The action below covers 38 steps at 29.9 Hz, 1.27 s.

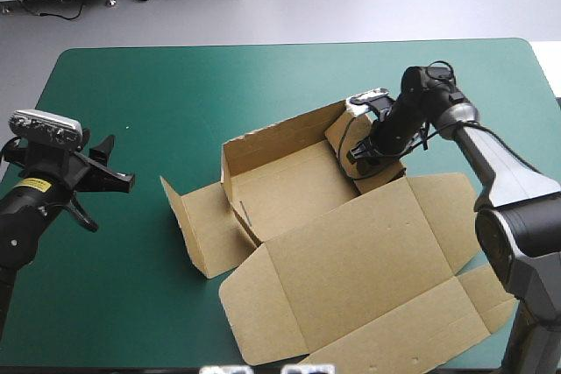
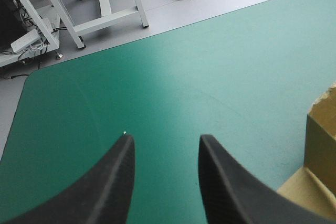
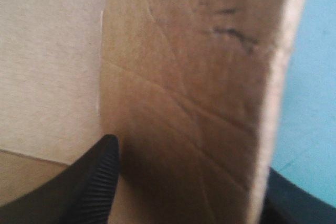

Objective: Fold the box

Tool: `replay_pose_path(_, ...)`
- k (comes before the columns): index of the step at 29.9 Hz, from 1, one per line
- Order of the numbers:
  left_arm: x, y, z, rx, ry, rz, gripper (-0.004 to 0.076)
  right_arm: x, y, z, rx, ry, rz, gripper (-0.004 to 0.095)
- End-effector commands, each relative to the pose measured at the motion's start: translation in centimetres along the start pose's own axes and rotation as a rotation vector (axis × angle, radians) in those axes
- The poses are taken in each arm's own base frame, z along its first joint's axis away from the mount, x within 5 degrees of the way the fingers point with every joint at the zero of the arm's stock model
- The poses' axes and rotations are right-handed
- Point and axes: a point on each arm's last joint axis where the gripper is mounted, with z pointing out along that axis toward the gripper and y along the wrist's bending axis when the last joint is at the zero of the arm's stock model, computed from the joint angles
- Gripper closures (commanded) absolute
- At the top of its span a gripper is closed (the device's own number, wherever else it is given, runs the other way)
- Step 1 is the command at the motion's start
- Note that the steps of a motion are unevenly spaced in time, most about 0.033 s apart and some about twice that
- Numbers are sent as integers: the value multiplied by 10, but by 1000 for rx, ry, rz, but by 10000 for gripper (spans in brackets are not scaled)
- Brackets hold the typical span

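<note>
While the box (image 1: 289, 186) sits half formed on the worktop (image 1: 175, 85), reaching from the middle out toward 4 o'clock, the two hands are well apart from each other. The tray part lies nearest the worktop's centre. Its long rear wall (image 1: 280, 133) stands upright along the 11 o'clock side. At the 8 o'clock end a side flap (image 1: 197, 225) leans outward, untucked. The lid (image 1: 368, 269) lies flat on the teal-green cover (image 1: 131, 286), spreading from the tray toward 5 o'clock, and its own small flaps are laid out as far as the worktop's near edge.

The right hand (image 1: 364, 159) is down at the tray's 3 o'clock end, over the short end wall (image 1: 344, 133) that stands there. In its wrist view brown board fills almost everything. One black finger (image 3: 86, 182) is on the inner side, its ribbed tip just beside a fold. The other (image 3: 302, 205) is on the outer side over the cover, mostly hidden behind the board's edge. The fingers are spread and straddle the wall rather than pinching it.

The left hand (image 1: 118, 164) is at the worktop's 9 o'clock edge, well apart from the box. Its fingers (image 2: 113, 182) are spread, with only cover showing between them. A corner of the box (image 2: 317, 145) stands off to one side, ahead of it.
</note>
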Motion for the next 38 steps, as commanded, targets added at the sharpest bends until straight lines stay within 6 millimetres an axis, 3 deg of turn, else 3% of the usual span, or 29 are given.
replay_pose_path(1,-15,3,-6,-33,-99,-29,442,-8,15,-10,43,-6,-41,653)
replay_pose_path(4,-15,3,-6,-33,-99,-29,442,-15,16,-6,51,-10,-23,938)
replay_pose_path(11,-15,3,-6,-28,-102,-38,444,-27,12,-36,51,-124,96,933)
replay_pose_path(17,-16,6,-12,-73,-115,-53,444,-12,-6,-71,-33,-218,278,933)
replay_pose_path(20,-16,7,-14,-82,-115,-62,444,0,-11,-78,-44,-221,330,933)
replay_pose_path(29,-20,-9,-19,0,-142,-40,444,25,-8,-69,-46,-183,348,933)
replay_pose_path(38,-23,-10,-33,0,-178,-35,444,44,-6,-54,-37,-156,377,933)
